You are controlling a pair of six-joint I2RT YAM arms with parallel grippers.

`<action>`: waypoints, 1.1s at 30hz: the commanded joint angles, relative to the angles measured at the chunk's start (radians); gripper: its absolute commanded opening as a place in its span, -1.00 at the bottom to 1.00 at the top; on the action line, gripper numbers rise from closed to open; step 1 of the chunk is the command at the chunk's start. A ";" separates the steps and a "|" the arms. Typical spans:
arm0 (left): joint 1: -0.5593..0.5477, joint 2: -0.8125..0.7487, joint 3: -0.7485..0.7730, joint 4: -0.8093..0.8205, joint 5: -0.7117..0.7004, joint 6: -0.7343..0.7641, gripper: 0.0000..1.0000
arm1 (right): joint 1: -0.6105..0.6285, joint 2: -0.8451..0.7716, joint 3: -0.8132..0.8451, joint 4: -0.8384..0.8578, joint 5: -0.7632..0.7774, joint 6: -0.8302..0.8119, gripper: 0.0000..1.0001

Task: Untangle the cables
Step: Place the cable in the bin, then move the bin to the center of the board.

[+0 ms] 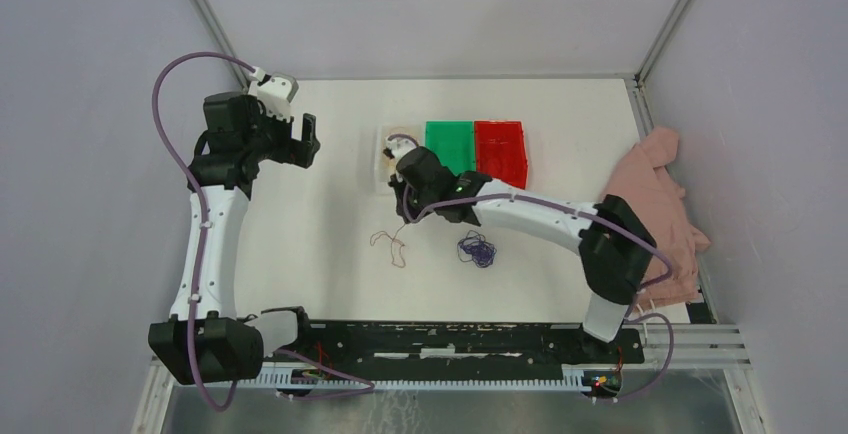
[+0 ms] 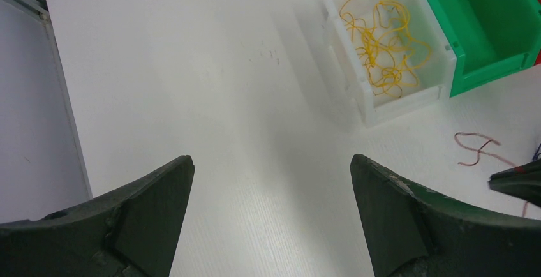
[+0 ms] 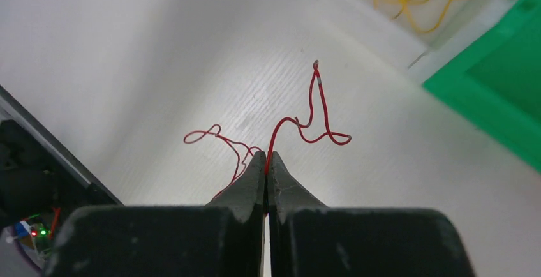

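R gripper (image 3: 266, 162) pinched shut on red cable (image 3: 319, 108) mid-table, just near of white bin (image 2: 367, 108) w/ yellow cable (image 2: 379, 47); lift slow & straight so loops drop free, L gripper (image 2: 271, 162) wide open, far left.

Our left arm (image 1: 212, 244) reaches forward and bends inward, the left hand (image 2: 271, 162) raised, its jaws spread wide. Our right arm (image 1: 540, 216) stretches across to the left, the right hand (image 3: 266, 159) angled downward, fingertips pressed together on the red cable (image 3: 321, 104) trailing ahead of them.
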 commanded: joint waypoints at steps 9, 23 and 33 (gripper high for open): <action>0.004 -0.030 0.032 0.007 0.054 -0.006 0.99 | -0.259 -0.313 0.199 -0.141 0.099 -0.213 -1.00; 0.004 -0.020 0.054 -0.008 0.077 -0.007 0.99 | -0.376 -0.216 0.249 -0.140 0.543 -0.520 -1.00; 0.004 -0.012 0.053 -0.019 0.074 0.015 0.98 | -0.425 -0.086 0.219 -0.036 0.655 -0.604 -1.00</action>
